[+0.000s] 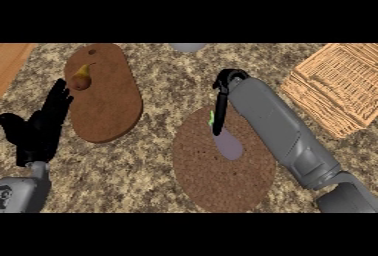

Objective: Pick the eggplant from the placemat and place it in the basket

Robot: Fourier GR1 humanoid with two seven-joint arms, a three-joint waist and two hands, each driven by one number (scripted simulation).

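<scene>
A pale purple eggplant point(229, 145) with a green stem lies on the round brown placemat point(221, 175) at centre. My right hand point(220, 107) comes in from the lower right and bends down over the eggplant's stem end. Its fingers point(218, 125) are straight and seen edge-on, with their tips at the stem; nothing is curled round the eggplant. The woven basket point(336, 87) stands at the right edge, apart from the placemat. My left hand point(40, 127) rests open at the left edge, fingers up.
An oval wooden cutting board point(107, 105) lies at the left with a pear point(81, 80) on its far end. A grey rounded object point(188, 47) shows at the top edge. Speckled counter separates the placemat from the basket.
</scene>
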